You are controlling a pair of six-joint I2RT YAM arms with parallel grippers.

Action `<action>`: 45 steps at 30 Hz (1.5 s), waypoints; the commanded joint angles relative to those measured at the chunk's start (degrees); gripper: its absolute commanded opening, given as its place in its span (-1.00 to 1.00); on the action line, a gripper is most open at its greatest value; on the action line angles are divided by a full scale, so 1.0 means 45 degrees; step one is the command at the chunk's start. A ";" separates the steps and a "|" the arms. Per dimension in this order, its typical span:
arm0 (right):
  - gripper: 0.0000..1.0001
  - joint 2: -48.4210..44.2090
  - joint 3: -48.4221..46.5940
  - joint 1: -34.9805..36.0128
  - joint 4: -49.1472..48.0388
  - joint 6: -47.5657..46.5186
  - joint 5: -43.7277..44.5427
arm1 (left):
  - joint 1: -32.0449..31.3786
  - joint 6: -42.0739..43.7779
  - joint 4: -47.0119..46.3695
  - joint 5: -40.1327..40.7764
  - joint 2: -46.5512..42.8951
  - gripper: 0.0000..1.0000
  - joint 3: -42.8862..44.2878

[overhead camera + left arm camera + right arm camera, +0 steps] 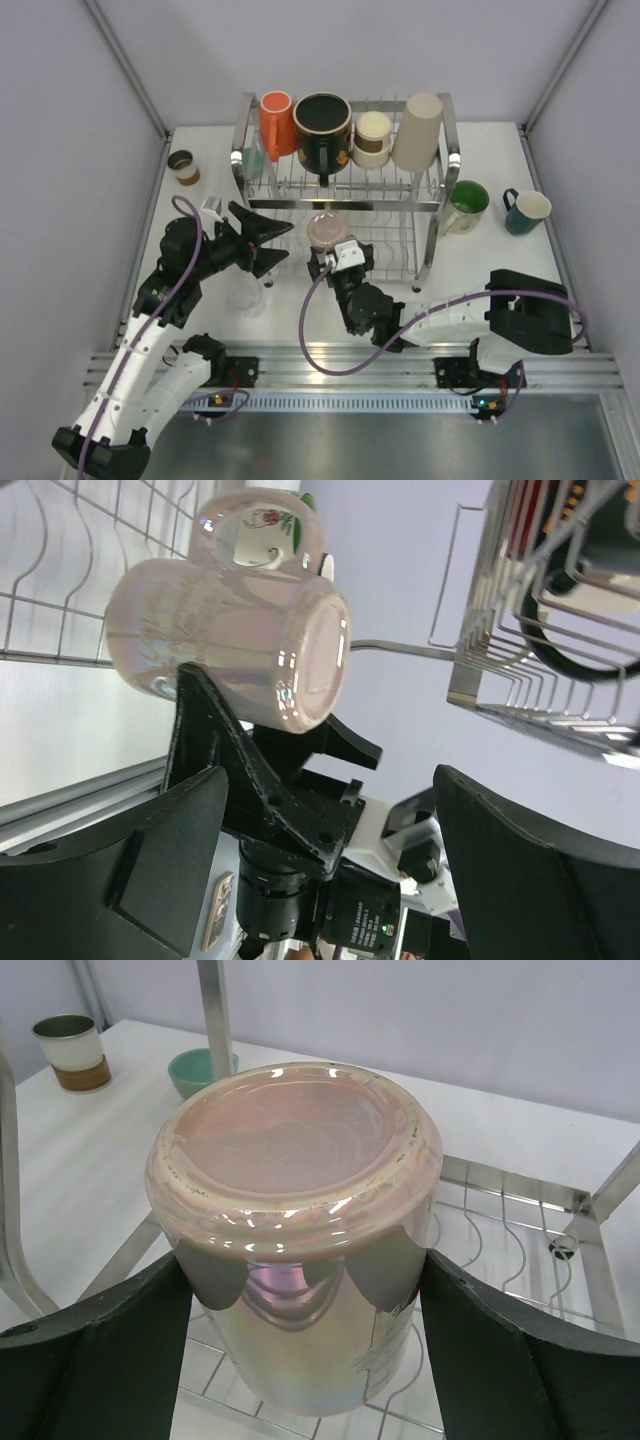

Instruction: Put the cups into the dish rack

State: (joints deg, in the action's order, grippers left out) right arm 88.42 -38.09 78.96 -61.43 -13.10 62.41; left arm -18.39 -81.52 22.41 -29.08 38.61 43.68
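While gripped bottom-up by the right end effector (300,1300), pink cup (295,1160) over lower tier of the dish rack (450,150), six o'clock edge, left end effector (287,245) spread wide, empty, at eight o'clock

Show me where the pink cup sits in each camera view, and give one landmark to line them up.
Top external: the pink cup is at the centre, base up, over the lower tier of the dish rack.
Left wrist: upper left, base facing right.
Right wrist: centre, filling the view, base up.
Shared landmark: the dish rack's chrome wires, beside the cup in all three.
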 commanded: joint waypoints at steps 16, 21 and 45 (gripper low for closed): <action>-1.00 -0.0040 -0.1126 -0.0729 -0.0022 0.2500 -0.0781 | -0.0053 0.0632 0.0837 0.1167 -0.1548 0.17 -0.0372; -1.00 0.0369 -0.1185 -0.1452 -0.0235 0.2834 -0.1388 | -0.0053 0.1179 0.1462 0.2708 -0.2737 0.17 -0.0332; -1.00 0.3358 -0.2179 -0.2936 -0.3441 0.2248 -0.6388 | -0.0053 0.5692 0.3867 1.2496 -0.0517 0.84 0.4647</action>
State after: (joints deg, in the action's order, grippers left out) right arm 104.73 -42.59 68.01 -64.73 -3.57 38.28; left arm -18.46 -59.18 41.19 21.61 35.03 60.34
